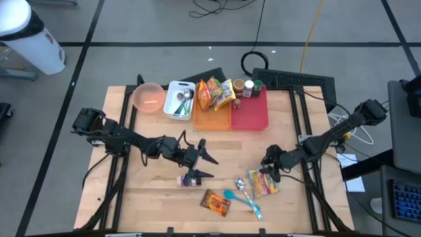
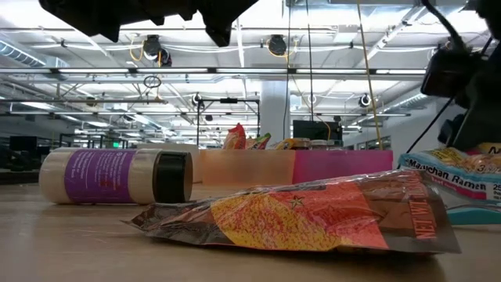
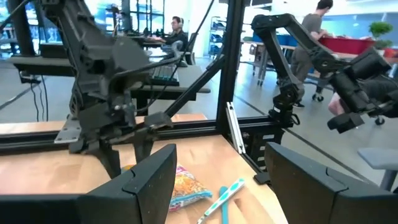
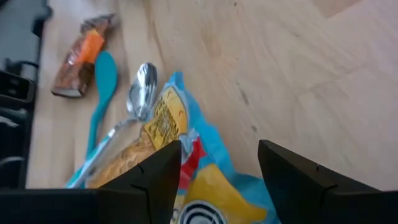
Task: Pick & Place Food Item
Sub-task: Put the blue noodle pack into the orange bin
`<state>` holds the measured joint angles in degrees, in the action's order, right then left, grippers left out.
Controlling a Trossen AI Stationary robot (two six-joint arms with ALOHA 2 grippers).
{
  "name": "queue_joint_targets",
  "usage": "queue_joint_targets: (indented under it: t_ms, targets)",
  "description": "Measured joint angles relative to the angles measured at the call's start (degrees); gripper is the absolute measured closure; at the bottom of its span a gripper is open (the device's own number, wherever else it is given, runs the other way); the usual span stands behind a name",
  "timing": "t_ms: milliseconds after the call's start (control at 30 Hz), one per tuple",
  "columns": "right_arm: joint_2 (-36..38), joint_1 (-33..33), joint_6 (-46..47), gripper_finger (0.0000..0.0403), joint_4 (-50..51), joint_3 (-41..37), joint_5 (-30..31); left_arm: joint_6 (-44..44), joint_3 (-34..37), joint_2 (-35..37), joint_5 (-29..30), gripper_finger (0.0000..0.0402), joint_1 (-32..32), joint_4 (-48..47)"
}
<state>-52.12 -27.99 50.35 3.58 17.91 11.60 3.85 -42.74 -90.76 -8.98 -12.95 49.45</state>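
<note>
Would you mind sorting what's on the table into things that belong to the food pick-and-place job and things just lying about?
Likely job:
- ramen packet, under the open right gripper
- snack bag
- jar, lying below the open left gripper
- orange tray and red tray

Lying about:
- teal spoon, metal spoon
- pink bowl
- white bin

wooden table, ramen packet, jar
</note>
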Motion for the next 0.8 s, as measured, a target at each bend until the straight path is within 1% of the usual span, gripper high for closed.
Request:
queue_joint_targets:
  t_ms: [167,300,433,667,700,800]
  targets:
    - [0.0,3.3,-0.5,0.0195,-11.0,-5.8,-4.1,-1.1,0.0,0.0,-3.1,0.0149,1.6,0.0]
    - [0.0,5.6,-1.5,0.0213,-13.6,-7.8,-7.0,-1.2,0.0,0.0,-6.3,0.0149,4.2,0.0]
    - [0.0,7.6,-3.7,0.0262,-14.3,-7.9,-9.5,-1.2,0.0,0.0,-9.5,0.0149,7.7,0.1]
    - [0.0,11.5,-10.7,0.0386,-18.2,-7.9,-10.2,-1.1,0.0,0.0,-14.7,0.0149,14.3,0.4]
    - [0.0,11.9,-12.2,0.0394,-18.9,-7.9,-10.2,-1.1,0.0,0.0,-15.7,0.0149,15.2,0.7]
    - [0.0,13.8,-15.8,0.0395,-21.9,-7.9,-10.2,-1.1,0.0,0.1,-18.6,0.0149,17.9,1.5]
